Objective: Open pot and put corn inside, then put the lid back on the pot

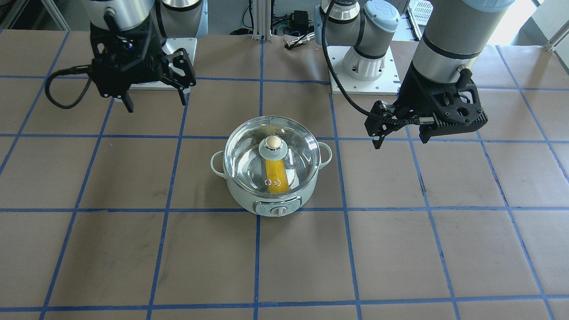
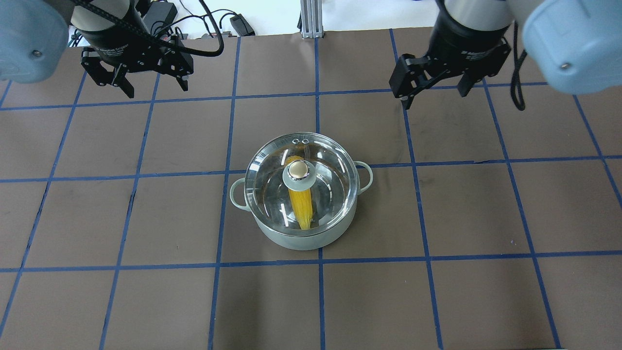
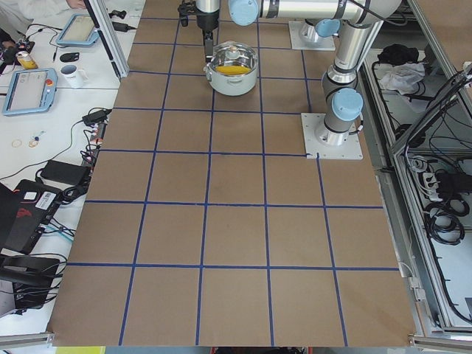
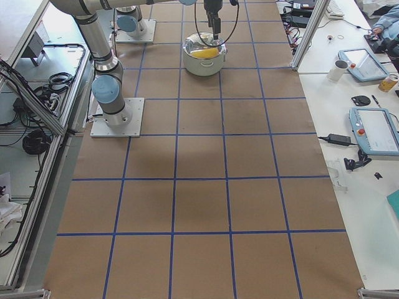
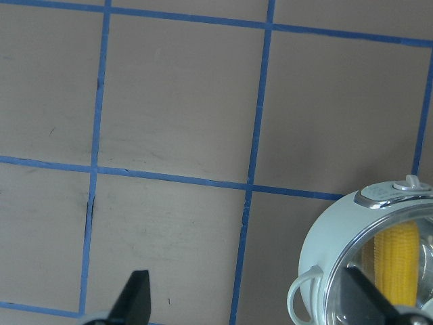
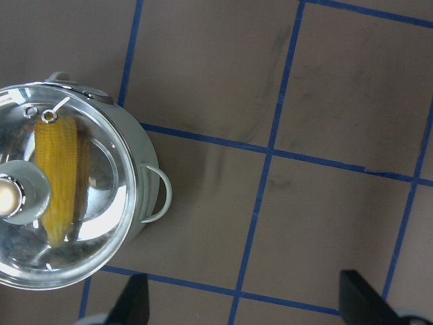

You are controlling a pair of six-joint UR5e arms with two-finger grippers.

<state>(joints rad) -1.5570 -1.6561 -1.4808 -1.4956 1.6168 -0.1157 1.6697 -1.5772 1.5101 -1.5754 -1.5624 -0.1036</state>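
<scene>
The mint-green pot [image 1: 249,198] stands mid-table with its dial facing away from me. The clear glass lid [image 1: 242,151] sits closed on it, its shiny ball knob [image 1: 273,142] in the centre. The yellow corn [image 1: 278,178] lies inside, seen through the glass. My left gripper [image 1: 400,141] is open and empty, hovering above the table beside the pot on my left. My right gripper [image 1: 156,106] is open and empty, raised on the other side. In the left wrist view the pot [image 5: 331,237] and corn [image 5: 396,261] show at the lower right. In the right wrist view the lid [image 6: 101,203] and corn [image 6: 57,169] show at the left.
The table is brown paper with a blue tape grid [image 2: 318,97]. The arms' white base plates [image 1: 364,82] [image 1: 178,46] sit at my edge of the table. Side desks with tablets [image 4: 374,128] and a mug [image 3: 72,74] flank it.
</scene>
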